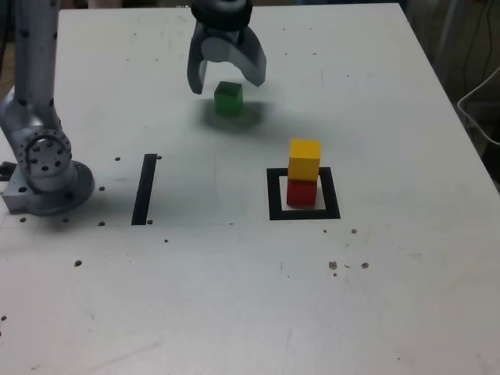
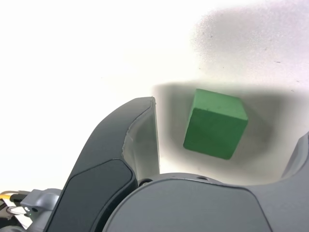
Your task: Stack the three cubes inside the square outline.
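Near the camera the yellow cube point(image 1: 305, 158) sits on the red cube point(image 1: 301, 191) inside the square outline point(image 1: 273, 195), leaving only the green cube point(image 1: 228, 98) on the far tabletop point(image 1: 234, 297), under the spread, empty hand point(image 1: 228, 76).

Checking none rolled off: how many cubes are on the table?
3. The red cube sits in the square outline, the yellow cube on top of it, the green cube apart, under the open claw.
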You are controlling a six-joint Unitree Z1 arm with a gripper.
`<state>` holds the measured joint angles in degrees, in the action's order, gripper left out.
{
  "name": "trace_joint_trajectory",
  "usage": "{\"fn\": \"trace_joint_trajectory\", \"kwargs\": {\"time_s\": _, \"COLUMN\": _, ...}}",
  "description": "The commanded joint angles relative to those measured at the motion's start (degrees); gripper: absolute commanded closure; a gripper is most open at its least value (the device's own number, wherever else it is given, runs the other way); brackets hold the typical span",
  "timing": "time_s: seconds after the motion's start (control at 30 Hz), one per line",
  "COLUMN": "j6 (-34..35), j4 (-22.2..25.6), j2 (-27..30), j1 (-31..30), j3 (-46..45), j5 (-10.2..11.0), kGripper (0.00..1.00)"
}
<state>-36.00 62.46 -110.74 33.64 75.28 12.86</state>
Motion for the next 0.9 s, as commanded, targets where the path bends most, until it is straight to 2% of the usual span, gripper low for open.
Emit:
{"fn": "trace_joint_trajectory", "kwargs": {"time_s": 0.0, "j6": -0.21, "j4": -0.19, "j2": -0.57, "j1": 0.11, "j3": -0.37, "j5": -0.29, "kGripper": 0.03}}
{"fn": "trace_joint_trajectory", "kwargs": {"time_s": 0.23, "j6": -1.07, "j4": -0.59, "j2": -0.92, "j1": 0.11, "j3": -0.68, "j5": -1.28, "kGripper": 0.09}}
{"fn": "trace_joint_trajectory", "kwargs": {"time_s": 0.4, "j6": -2.88, "j4": -1.11, "j2": -1.24, "j1": 0.11, "j3": -0.83, "j5": -3.21, "kGripper": 0.17}}
{"fn": "trace_joint_trajectory", "kwargs": {"time_s": 0.5, "j6": -4.04, "j4": -2.12, "j2": -1.44, "j1": 0.11, "j3": -0.91, "j5": -4.23, "kGripper": 0.26}}
{"fn": "trace_joint_trajectory", "kwargs": {"time_s": 0.67, "j6": -4.51, "j4": -3.30, "j2": -1.51, "j1": 0.16, "j3": -1.15, "j5": -4.13, "kGripper": 0.45}}
{"fn": "trace_joint_trajectory", "kwargs": {"time_s": 0.87, "j6": -4.48, "j4": -3.62, "j2": -1.57, "j1": 0.20, "j3": -1.18, "j5": -3.87, "kGripper": 0.53}}
